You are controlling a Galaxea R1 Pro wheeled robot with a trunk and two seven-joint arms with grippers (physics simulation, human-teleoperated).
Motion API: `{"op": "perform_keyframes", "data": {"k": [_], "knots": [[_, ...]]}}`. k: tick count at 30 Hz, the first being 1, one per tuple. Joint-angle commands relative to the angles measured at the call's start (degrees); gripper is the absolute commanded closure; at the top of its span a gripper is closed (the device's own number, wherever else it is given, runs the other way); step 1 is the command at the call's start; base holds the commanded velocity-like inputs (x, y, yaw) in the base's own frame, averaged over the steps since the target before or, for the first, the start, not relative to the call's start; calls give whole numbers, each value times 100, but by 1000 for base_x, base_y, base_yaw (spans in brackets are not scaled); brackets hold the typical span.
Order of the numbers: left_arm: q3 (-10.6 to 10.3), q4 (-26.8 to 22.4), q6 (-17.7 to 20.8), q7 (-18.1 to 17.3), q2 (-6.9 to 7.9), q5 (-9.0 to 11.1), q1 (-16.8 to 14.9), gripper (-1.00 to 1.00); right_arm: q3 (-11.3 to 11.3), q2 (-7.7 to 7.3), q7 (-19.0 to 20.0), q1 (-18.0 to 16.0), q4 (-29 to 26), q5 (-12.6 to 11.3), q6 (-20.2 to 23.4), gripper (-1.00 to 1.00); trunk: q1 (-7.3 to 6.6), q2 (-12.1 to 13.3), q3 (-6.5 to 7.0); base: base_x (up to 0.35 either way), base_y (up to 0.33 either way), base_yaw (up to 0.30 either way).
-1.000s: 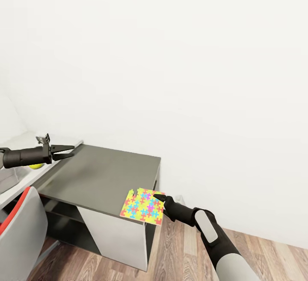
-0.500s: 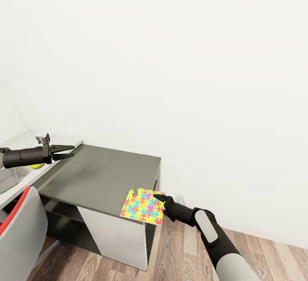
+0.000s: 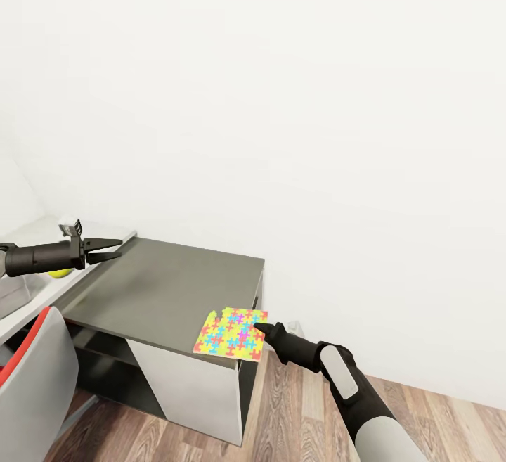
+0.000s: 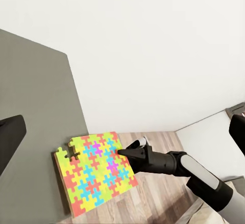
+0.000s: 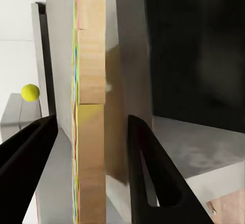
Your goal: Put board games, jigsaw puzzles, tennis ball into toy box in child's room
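Jigsaw puzzle (image 3: 231, 334): one squarish sheet, nearly flat, at the near right corner of the dark grey surface (image 3: 169, 286), overhanging its edge. Right pincer (image 3: 261, 329): fingers straddle the sheet's right edge; whether they pinch it cannot be told. Left pincer (image 3: 112, 249): parted, grasping nothing, far left. Tennis ball (image 3: 60, 273): behind it.

head high, facing wall; wrists close; all share jigsaw puzzle (image 3: 231, 334).

Puzzle (image 3: 230, 334) just above side unit (image 3: 161, 286) front-right corner, overhanging edge.
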Motion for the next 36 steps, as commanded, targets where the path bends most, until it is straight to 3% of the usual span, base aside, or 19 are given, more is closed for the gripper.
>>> {"op": "perform_keyframes", "data": {"k": [1,13,18,22,32,36], "knots": [[-17,4,29,-16,6,15,-6,-100,-30,9,11,-4,1,31,39,100,-22,37,12,0,0,0],[-17,10,21,-8,-2,-8,-5,-100,-29,4,66,18,-6,30,38,100,-286,518,227,0,0,0],[-17,12,10,-7,-17,-20,-4,-100,-23,4,819,56,-29,52,12,100,-395,718,317,0,0,0],[-23,12,4,4,-34,-22,-4,-100,-19,4,1075,80,-53,56,-2,100,-483,879,389,0,0,0],[-34,12,-2,25,-55,-24,-4,-100,-25,4,1142,109,-68,70,-50,100,-703,1280,568,0,0,0],[-104,141,39,18,-185,-55,129,-100,-156,-21,1131,128,-55,105,-91,100,-702,1279,568,0,0,0]]}}
